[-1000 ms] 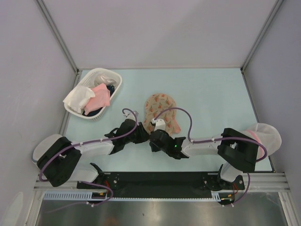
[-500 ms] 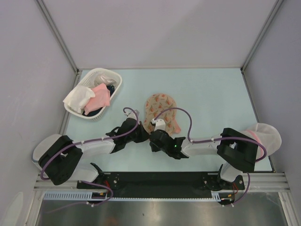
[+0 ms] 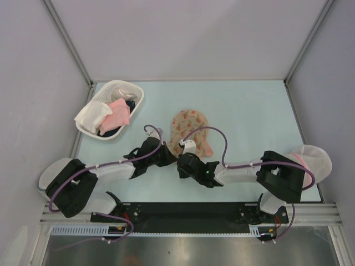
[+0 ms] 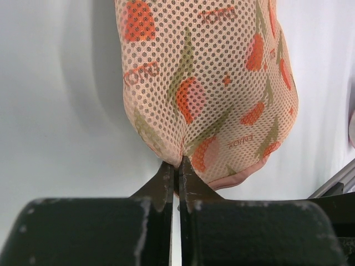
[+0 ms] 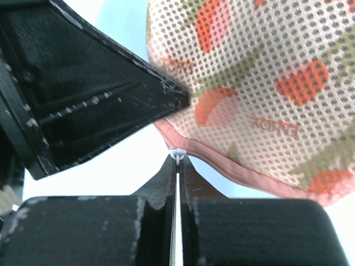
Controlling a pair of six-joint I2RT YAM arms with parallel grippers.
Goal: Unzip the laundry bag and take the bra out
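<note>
We see the laundry bag (image 3: 186,126) flat on the table (image 3: 249,111): peach mesh, orange-red flowers. Its near edge puckers.

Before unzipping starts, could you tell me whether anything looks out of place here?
Only small things: the white cloth droops over the basket rim, and the laundry bag mesh puckers where the left tool pinches it.

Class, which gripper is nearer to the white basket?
Left. The left gripper pinches the laundry bag at its near edge, on the side toward the basket. The right gripper holds the zipper pull just beyond, farther away.
</note>
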